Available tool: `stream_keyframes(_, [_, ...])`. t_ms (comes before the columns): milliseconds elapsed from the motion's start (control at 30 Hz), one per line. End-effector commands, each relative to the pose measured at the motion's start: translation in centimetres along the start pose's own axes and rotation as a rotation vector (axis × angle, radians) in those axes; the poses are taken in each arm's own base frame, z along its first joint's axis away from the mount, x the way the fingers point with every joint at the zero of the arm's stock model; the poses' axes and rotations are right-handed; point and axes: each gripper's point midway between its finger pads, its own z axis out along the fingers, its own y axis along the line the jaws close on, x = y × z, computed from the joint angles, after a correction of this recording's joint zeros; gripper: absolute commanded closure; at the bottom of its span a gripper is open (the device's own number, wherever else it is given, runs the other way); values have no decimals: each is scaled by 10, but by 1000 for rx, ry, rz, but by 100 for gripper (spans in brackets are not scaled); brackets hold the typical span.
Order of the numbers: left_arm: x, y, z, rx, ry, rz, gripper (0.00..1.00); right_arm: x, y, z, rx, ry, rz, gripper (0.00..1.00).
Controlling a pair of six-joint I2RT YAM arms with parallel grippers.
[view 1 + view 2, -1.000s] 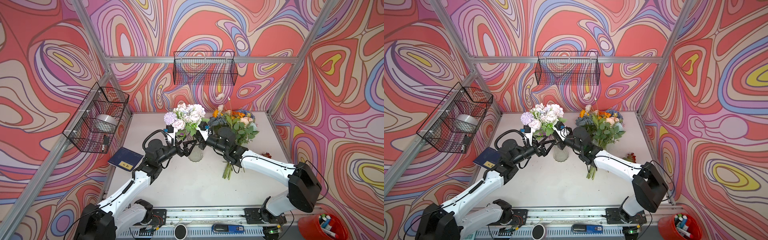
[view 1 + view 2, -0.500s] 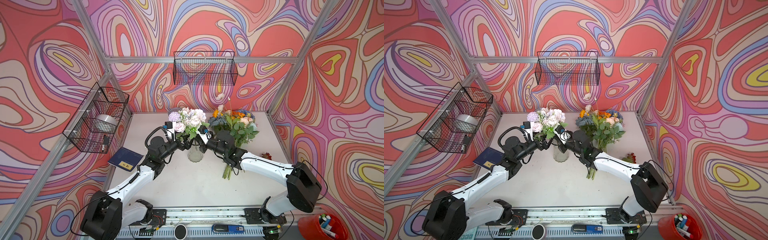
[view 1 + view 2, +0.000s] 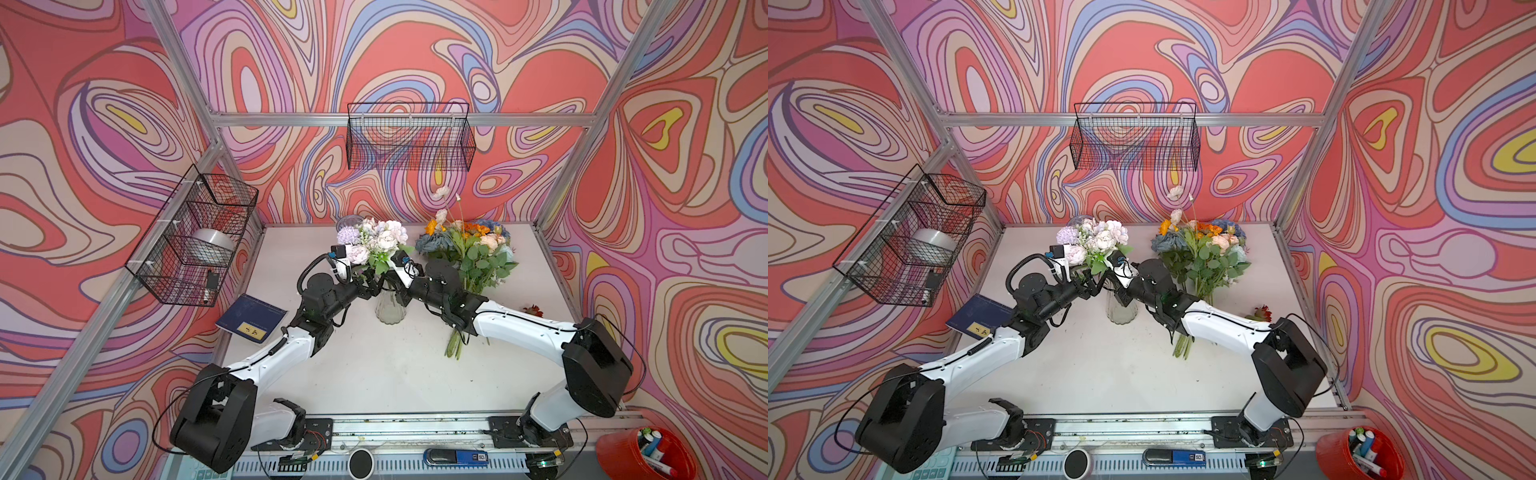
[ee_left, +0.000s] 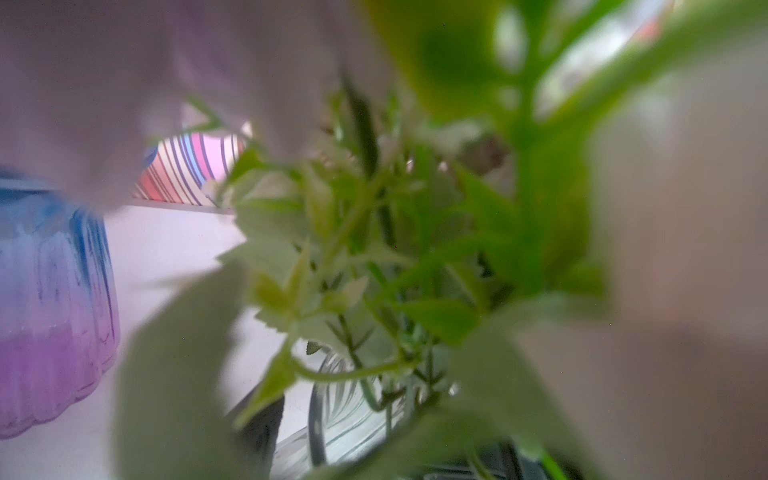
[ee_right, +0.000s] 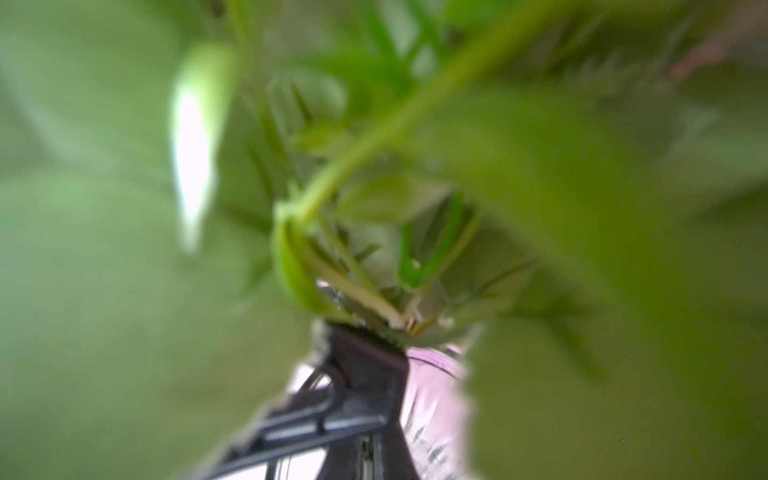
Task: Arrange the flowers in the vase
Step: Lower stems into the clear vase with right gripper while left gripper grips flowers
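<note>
at the far left we see a wire basket (image 3: pixel 195 245) on the wall, and below it a dark blue booklet (image 3: pixel 251 318) on the table (image 3: pixel 374 374); the left tool (image 3: pixel 371 286) reaches in just beside the neck of the clear vase (image 3: pixel 390 309), among the leaves; its jaws stand well apart and do not grip a stem, though its wrist view is mostly blurred foliage; the pastel bunch (image 3: pixel 376 243) of pink, white and lilac heads stands upright over the vase, its stems in the mouth; from the other side the right tool (image 3: pixel 401 291) is clamped on that bunch's stems (image 5: pixel 353 286), which its wrist view shows gathered at its tip; further right the orange and blue bunch (image 3: pixel 469 253) lies on the table, stems pointing toward the arms' bases and passing under the right arm; a loose red flower head (image 3: pixel 533 309) lies near the right wall.
</note>
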Motion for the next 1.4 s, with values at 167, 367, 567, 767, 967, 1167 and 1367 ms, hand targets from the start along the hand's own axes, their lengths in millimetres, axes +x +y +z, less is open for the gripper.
stream_keyframes(167, [8,16,1,-43,-20,-26,19,4,10,3,-32,47,21,82])
stream_keyframes(367, [12,19,1,-68,-5,-12,20,-2,13,-2,-49,37,39,75])
stream_keyframes(567, [18,27,2,-96,12,-22,20,-8,11,-6,-36,16,38,76])
stream_keyframes(767, [18,22,6,-74,30,-15,19,-12,7,-9,-11,11,45,76])
stream_keyframes(967, [18,14,11,-31,56,2,16,-16,-5,-16,62,5,-2,77])
stream_keyframes(1167, [20,-2,8,19,132,108,0,-41,-9,-24,72,-39,-92,77])
stream_keyframes(1367, [22,-4,8,14,176,155,0,-45,-10,-20,65,-27,-188,79])
